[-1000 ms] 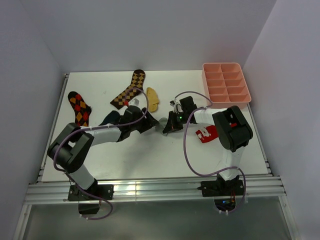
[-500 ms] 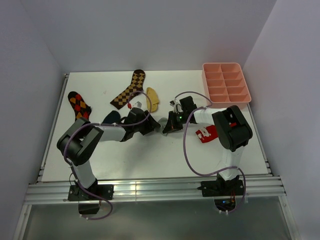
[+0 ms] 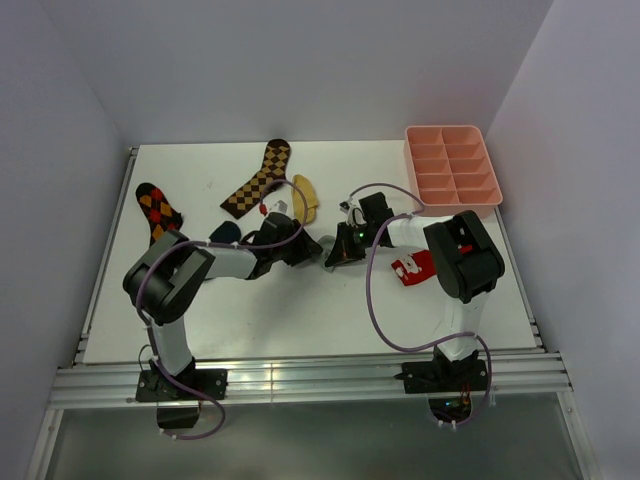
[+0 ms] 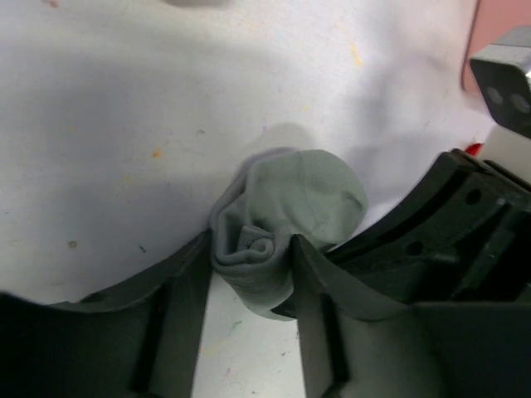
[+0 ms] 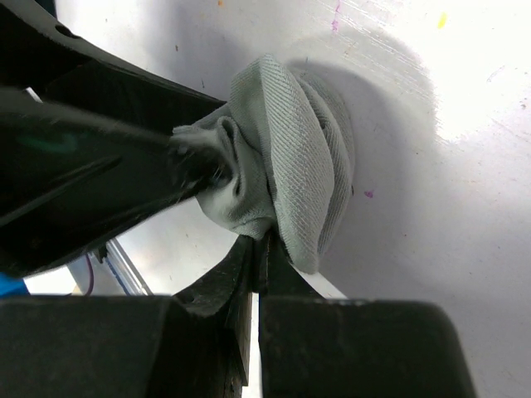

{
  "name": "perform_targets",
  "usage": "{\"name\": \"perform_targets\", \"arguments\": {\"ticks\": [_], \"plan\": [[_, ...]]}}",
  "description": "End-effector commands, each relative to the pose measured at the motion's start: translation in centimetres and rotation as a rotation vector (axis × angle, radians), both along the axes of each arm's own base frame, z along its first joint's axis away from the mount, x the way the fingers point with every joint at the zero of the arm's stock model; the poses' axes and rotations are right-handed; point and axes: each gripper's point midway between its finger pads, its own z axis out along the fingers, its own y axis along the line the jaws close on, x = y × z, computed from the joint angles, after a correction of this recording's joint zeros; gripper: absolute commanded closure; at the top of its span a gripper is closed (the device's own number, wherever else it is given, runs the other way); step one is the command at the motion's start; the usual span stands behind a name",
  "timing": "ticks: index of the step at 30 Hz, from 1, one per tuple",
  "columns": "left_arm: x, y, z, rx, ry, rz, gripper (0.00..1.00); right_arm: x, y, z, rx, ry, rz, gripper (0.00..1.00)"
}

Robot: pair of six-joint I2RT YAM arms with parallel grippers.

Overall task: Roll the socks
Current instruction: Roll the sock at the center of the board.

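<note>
Clamps the rolled grey sock [image 4: 307, 195] in the left end effector [image 4: 249, 247] so the coil holds; presses the closed right end effector [image 5: 255, 253] against its edge, likely bracing it on the worktop [image 4: 124, 108].

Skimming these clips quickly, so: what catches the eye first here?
Both grippers meet at the centre of the table on a rolled-up grey sock: the left gripper clamps the spiral roll between its fingers, and the right gripper nips its lower edge. Behind them lie a brown checkered sock and a mustard sock, with a pink compartment tray at the far right corner.
</note>
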Motion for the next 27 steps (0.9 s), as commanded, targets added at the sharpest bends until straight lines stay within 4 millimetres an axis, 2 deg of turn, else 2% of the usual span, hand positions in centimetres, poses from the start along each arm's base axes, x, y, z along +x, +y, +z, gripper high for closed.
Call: {"name": "perform_targets", "arguments": {"ticks": [1,4,5,8,9,10,12,13,14,15,16,17,20,23,24,27], "plan": [[-1.3,1.4,-3.4,0.108,0.086,0.015,0.56,-1.1,-2.0,-3.4,-0.141,0.053,-0.029,1.00],[-1.5,1.5,-3.8,0.123,0.099,0.008,0.72,-0.9,-2.1,-2.8,-0.142,0.020,-0.038,0.99],[-1.5,1.4,-3.9,0.126,0.102,0.004,0.80,-0.6,-2.1,-2.6,-0.143,0.005,-0.041,0.98],[-1.4,1.2,-3.7,0.134,0.097,-0.007,0.89,-0.1,-2.3,-1.7,-0.178,-0.066,-0.044,0.94],[-1.3,1.3,-3.7,0.146,0.091,-0.011,0.96,-0.1,-2.3,-1.0,-0.181,-0.099,-0.042,0.92],[-1.2,1.1,-3.4,0.148,0.083,-0.016,0.99,-0.1,-2.1,-0.6,-0.184,-0.126,-0.036,0.90],[-1.2,1.2,-3.4,0.174,0.079,-0.029,0.99,0.0,-2.4,-0.2,-0.212,-0.192,-0.045,0.80],[-1.0,1.0,-2.9,0.178,0.066,-0.031,1.00,0.4,-2.3,1.6,-0.203,-0.258,-0.056,0.77],[-1.1,1.2,-3.0,0.191,0.073,-0.034,1.00,0.5,-1.9,2.2,-0.205,-0.312,-0.048,0.71],[-1.0,1.2,-2.9,0.203,0.067,-0.043,1.00,0.7,-2.5,2.5,-0.245,-0.357,-0.067,0.68],[-0.9,1.0,-2.5,0.203,0.059,-0.049,1.00,1.1,-2.4,4.1,-0.246,-0.439,-0.067,0.66],[-1.0,1.1,-2.6,0.216,0.065,-0.054,1.00,0.7,-1.8,4.8,-0.254,-0.486,-0.049,0.61],[-0.8,0.9,-1.9,0.233,0.053,-0.073,1.00,0.9,-2.2,5.9,-0.336,-0.609,-0.052,0.60],[-0.7,0.9,-1.6,0.260,0.057,-0.092,1.00,0.5,-0.6,7.1,-0.315,-0.717,-0.017,0.60],[-0.8,1.0,-1.5,0.277,0.063,-0.103,1.00,-0.1,-0.2,6.7,-0.313,-0.728,0.005,0.60],[-0.8,1.1,-1.1,0.299,0.063,-0.121,1.00,-0.3,0.6,6.9,-0.320,-0.790,0.026,0.60]]}}
